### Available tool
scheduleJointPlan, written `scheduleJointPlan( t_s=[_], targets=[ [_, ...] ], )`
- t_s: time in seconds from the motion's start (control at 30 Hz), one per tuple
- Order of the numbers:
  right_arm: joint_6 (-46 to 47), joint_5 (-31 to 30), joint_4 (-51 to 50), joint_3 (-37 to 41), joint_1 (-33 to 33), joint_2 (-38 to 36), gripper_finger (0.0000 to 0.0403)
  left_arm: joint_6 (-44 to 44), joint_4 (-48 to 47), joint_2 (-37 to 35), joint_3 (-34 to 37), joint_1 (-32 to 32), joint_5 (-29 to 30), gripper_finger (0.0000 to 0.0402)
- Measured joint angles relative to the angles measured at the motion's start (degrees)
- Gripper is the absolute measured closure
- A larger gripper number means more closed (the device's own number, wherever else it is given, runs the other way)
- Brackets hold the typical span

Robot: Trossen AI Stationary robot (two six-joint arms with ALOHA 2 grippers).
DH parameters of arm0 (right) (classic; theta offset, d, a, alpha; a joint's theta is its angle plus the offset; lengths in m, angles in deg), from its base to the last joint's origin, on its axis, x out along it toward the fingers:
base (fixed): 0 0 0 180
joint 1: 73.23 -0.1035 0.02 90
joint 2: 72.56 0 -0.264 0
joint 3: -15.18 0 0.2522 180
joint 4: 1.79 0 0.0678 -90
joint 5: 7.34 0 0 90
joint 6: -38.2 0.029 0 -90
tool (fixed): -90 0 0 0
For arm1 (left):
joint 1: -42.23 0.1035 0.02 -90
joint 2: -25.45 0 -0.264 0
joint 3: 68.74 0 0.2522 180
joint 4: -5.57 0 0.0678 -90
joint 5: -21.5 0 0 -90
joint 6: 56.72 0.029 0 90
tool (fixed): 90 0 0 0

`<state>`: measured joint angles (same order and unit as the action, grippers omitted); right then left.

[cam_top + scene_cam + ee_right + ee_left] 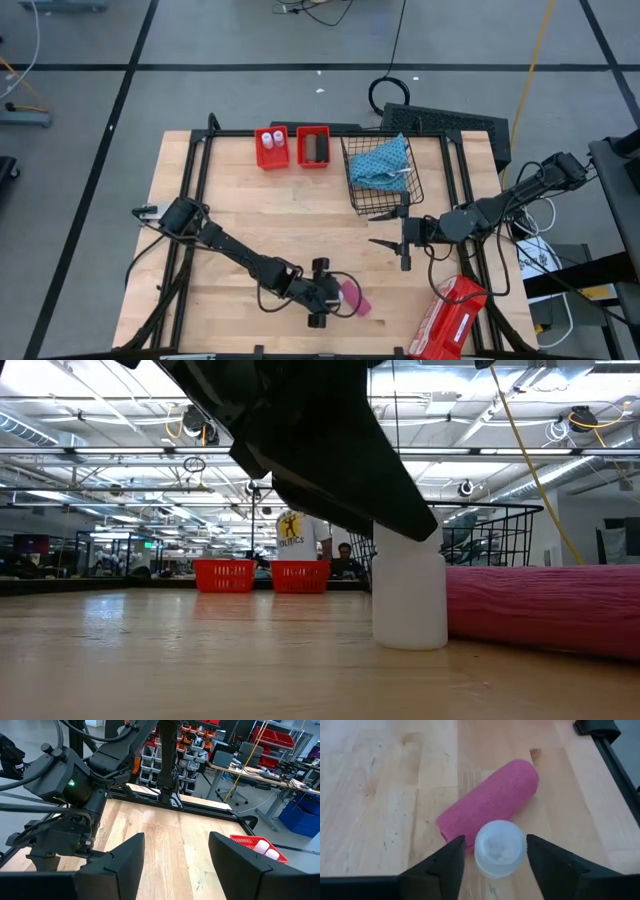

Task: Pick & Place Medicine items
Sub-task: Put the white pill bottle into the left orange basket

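Note:
A small white-capped vial (500, 848) stands upright on the table near its near edge, also in the low view (410, 600). A pink roll-like tube (492, 800) lies on its side just to the right of it (545, 608) (353, 298). My left gripper (495, 839) (328, 292) is open and low over the vial, one finger on each side with narrow gaps. My right gripper (395, 240) (175, 845) is open and hangs in the air right of centre, touching nothing. The brown and black boxes I cannot make out.
Two red bins stand at the far edge, one with white vials (271, 147) (260, 847), one with something dark (313, 147). A wire basket (392, 200) holds the blue cloth (383, 162). The red case (448, 320) lies at the near right corner.

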<state>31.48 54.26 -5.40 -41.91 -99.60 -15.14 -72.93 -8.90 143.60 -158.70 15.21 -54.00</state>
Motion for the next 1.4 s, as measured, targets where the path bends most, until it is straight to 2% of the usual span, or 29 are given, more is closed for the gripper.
scheduleJointPlan(
  t_s=[0.23, 0.43, 0.57, 0.8, 0.97, 1.07, 1.23, 1.4],
  targets=[
    [0.0, 0.0, 0.2, 0.0, 0.0, 0.0, 0.0193, 0.0, 0.9, 0.0, 0.0, 0.0, 0.0, 0.0267],
    [1.9, 0.0, -0.5, 0.0, 0.0, 0.0, 0.0193, 0.0, -0.3, -1.4, 0.0, 0.1, 0.8, 0.0267],
    [1.3, 0.0, -0.7, 0.0, 0.0, 0.0, 0.0193, 1.1, -4.4, -6.8, 0.0, 0.6, 3.8, 0.0267],
    [-0.1, -0.3, -0.5, 0.0, 0.0, 0.0, 0.0193, 4.9, -17.7, -19.8, 0.0, 1.1, 15.4, 0.0267],
    [0.1, -0.1, -0.5, 0.0, 0.0, 0.0, 0.0193, 6.6, -25.0, -29.0, 0.0, 3.2, 21.3, 0.0267],
    [1.6, -0.1, -0.5, 0.0, 0.0, 0.0, 0.0193, 8.4, -27.0, -33.3, 0.4, 5.5, 24.9, 0.0267],
    [1.6, 0.0, -0.2, 0.0, 0.0, 0.0, 0.0193, 8.8, -26.5, -39.6, 6.3, 13.3, 24.5, 0.0267],
    [1.5, -0.1, -0.1, 0.0, 0.0, 0.0, 0.0193, 8.0, -23.3, -45.7, 15.7, 25.4, 18.6, 0.0267]
  ],
)
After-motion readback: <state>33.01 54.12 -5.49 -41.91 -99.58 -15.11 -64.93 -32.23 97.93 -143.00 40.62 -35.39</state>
